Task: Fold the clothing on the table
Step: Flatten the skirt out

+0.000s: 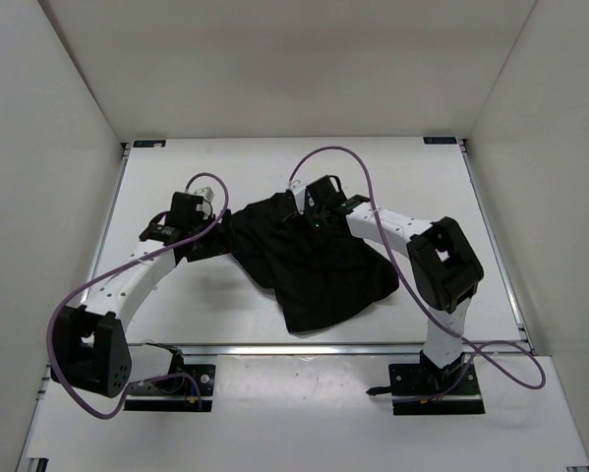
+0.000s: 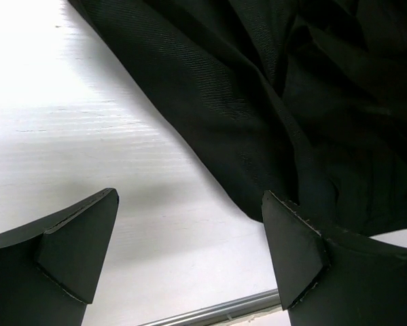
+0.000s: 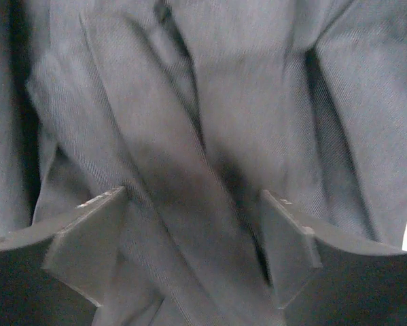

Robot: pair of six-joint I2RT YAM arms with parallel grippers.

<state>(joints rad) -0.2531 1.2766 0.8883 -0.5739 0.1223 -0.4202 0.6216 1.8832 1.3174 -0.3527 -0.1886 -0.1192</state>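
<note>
The clothing (image 1: 314, 270), a black garment, lies crumpled in the middle of the white table (image 1: 176, 305). My left gripper (image 1: 207, 242) is at its left edge. In the left wrist view this gripper (image 2: 189, 204) is open over bare table, and the clothing (image 2: 257, 102) reaches the right finger (image 2: 291, 251). My right gripper (image 1: 304, 209) hovers over the garment's far part. In the right wrist view it (image 3: 194, 197) is open, with a raised fold of the clothing (image 3: 223, 102) running between its fingers and gaps on both sides.
A metal rail (image 1: 353, 348) runs along the table's near edge and shows as the rail (image 2: 210, 312) in the left wrist view. White walls enclose the table on three sides. Purple cables loop from both arms.
</note>
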